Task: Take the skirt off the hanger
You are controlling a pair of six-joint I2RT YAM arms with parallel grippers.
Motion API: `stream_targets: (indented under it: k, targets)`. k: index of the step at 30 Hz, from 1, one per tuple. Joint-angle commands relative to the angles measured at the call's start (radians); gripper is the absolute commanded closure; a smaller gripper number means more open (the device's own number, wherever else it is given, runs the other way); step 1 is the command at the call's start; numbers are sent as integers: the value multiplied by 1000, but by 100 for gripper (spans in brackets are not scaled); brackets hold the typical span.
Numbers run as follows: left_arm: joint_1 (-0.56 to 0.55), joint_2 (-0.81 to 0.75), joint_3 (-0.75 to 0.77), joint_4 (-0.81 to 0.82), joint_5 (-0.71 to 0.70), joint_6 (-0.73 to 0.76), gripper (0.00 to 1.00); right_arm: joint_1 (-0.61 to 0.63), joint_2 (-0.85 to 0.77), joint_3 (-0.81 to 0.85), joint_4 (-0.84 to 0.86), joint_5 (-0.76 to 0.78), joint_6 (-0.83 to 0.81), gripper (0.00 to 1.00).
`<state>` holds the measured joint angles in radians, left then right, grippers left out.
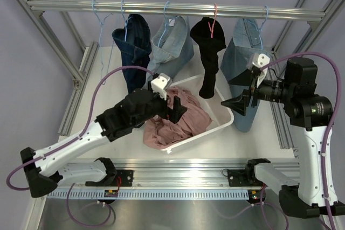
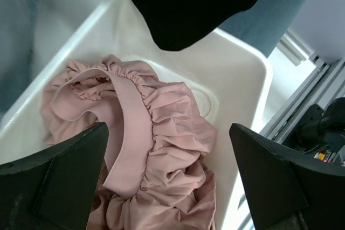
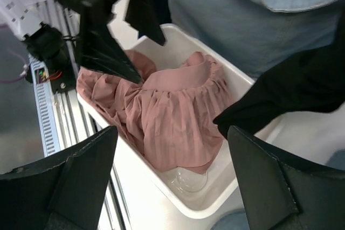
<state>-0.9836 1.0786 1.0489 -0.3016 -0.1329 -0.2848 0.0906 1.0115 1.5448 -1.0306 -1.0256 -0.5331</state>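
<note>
Both pairs of fingers are standing open and empty: left gripper (image 1: pixel 175 109) is hovering over the skirt (image 1: pixel 186 123) lying in the bin (image 1: pixel 224 124), right gripper (image 1: pixel 235 104) is hanging apart. Lifting straight up, fingers wide, is probably avoiding snags.

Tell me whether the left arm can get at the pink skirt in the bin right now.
Probably yes: the left gripper hangs open right above the pink skirt in the white bin, nothing between them.
</note>
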Motion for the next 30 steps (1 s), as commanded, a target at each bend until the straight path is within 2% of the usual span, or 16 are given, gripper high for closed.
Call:
stream_targets:
  k: [1, 8, 11, 12, 14, 15, 19, 22, 30]
  targets:
    - [-4, -77, -20, -8, -57, -8, 1, -5, 64, 110, 6, 123, 174, 10]
    - [-4, -238, -89, -57, -125, -108, 1, -2, 217, 254, 194, 240, 464, 16]
    - [-4, -296, -119, -82, -131, -135, 1, 38, 272, 285, 309, 401, 608, 17]
    - [-4, -321, -136, -88, -134, -145, 1, 58, 283, 294, 332, 546, 631, 17]
    - [-4, -342, -154, -100, -137, -172, 1, 132, 320, 314, 398, 700, 666, 18]
    - [-4, -351, -162, -103, -134, -180, 1, 153, 335, 322, 415, 813, 676, 18]
    - [-4, -396, -196, -122, -126, -223, 1, 215, 400, 328, 520, 949, 688, 21]
    - [-4, -422, -211, -123, -125, -252, 1, 236, 453, 333, 598, 1068, 677, 27]
    - [-4, -437, -236, -114, -114, -277, 1, 259, 562, 356, 656, 1118, 656, 36]
